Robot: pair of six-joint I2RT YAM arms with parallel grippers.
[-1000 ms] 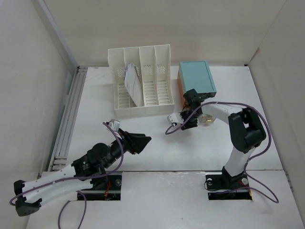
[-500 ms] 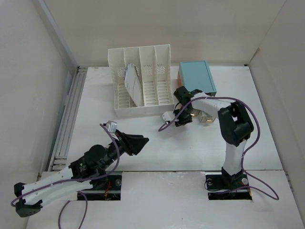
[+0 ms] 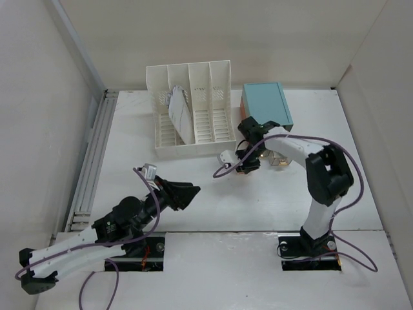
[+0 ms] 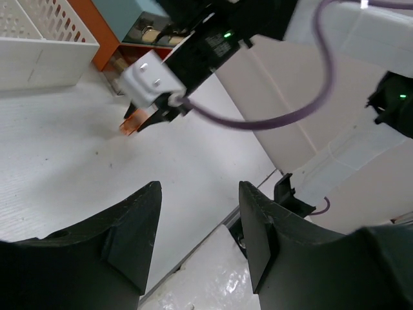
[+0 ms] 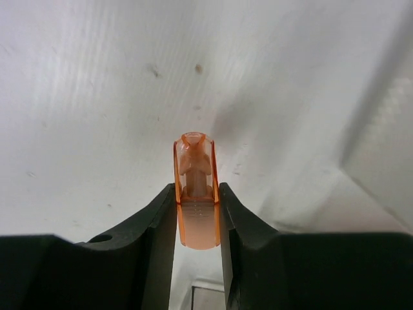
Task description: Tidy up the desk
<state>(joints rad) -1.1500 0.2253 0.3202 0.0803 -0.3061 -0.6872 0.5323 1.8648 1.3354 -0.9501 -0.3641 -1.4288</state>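
Broadly, the white surface (image 3: 213, 200) spans the whole workspace beneath both arms. Near its middle, beside the teal drawer box (image 3: 266, 103), the right gripper (image 5: 196, 200) pinches a small translucent orange piece (image 5: 193, 161) close to it. Nearer the front, the left gripper (image 4: 199, 187) hangs spread and empty.

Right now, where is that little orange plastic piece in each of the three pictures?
Top view: hidden under the right end effector, near the teal box.
Left wrist: orange piece at upper left, beneath that end effector.
Right wrist: the piece at centre, gripped by the end effector.
Shared landmark: the white desk.
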